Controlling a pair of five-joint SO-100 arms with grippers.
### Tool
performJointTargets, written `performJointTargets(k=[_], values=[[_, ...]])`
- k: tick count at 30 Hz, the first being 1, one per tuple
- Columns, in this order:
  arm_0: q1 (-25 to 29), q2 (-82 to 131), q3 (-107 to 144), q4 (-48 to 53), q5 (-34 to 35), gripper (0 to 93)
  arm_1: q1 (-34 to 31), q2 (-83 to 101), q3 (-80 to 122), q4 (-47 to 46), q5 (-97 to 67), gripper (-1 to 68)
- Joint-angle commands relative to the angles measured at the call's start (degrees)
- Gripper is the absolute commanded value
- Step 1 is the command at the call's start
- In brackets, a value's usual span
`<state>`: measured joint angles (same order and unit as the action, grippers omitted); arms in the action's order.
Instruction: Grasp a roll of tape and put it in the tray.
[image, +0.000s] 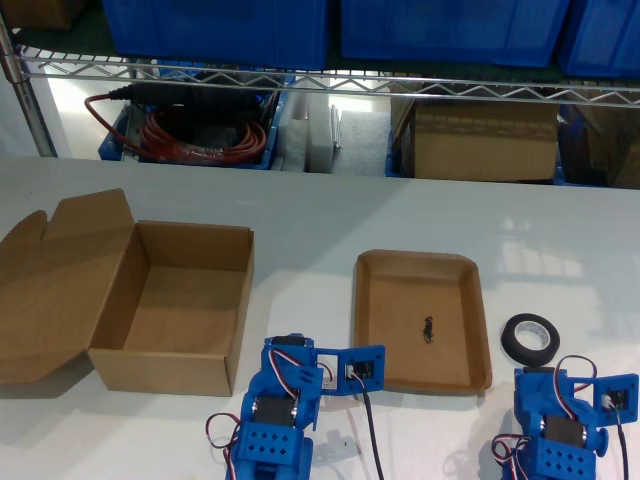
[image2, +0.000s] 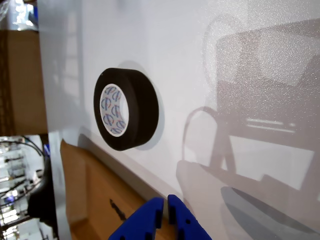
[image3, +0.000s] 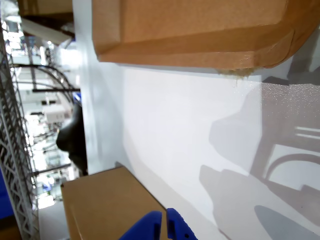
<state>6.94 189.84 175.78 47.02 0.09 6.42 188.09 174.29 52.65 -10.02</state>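
Blue plastic makes up both arms, which sit at the near edge of the white bench (image: 300, 210), closer to the camera than the tray (image: 378, 300). My first gripper (image2: 165, 210) belongs to the arm on the exterior view's right; its two blue jaw tips lie together with only a thin slit between them, holding nothing, pointed toward the roll of tape (image2: 125, 109) but well short of it. My second gripper (image3: 164, 220) belongs to the arm just before the tray's near corner; its jaw tips likewise rest together and empty, between the tray's outer wall and the cardboard box (image: 180, 300).

Beyond the first arm, the roll of tape lies flat on the bench just beside the tray, on the side toward the exterior view's right, outside the rim and not touching it. Its black band wraps a pale core printed with repeated small blue-and-red round logos; the lettering is too small to read.

Inside the tray there is only a small dark stain (image: 428, 329) on the brown floor. The deep cardboard box stands on the tray's other side, its lid flap (image: 55, 275) thrown open.

Farther back than the tray, a wire shelf (image: 320, 82) carries blue bins (image: 220, 25); under it sit a coil of red cable (image: 195, 135) and a closed carton (image: 485, 140).
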Motion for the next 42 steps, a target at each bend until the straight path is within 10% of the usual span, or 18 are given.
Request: performJointTargets(k=[1, 10, 16, 42], values=[[-0.53, 0.53, 1.67, -0.79, 0.35, 0.2, 0.26, 0.26, -0.18, -0.62, 0.00, 0.0], [-0.53, 0.53, 1.67, -0.79, 0.35, 0.2, 0.26, 0.26, -0.26, -0.62, 0.09, 0.3], [-0.53, 0.53, 1.67, -0.79, 0.35, 0.2, -0.53, -5.54, -2.02, -2.99, -0.97, 26.1], [-0.53, 0.53, 1.67, -0.79, 0.35, 0.2, 4.39, -82.79, -58.45, 5.89, 3.08, 27.6]])
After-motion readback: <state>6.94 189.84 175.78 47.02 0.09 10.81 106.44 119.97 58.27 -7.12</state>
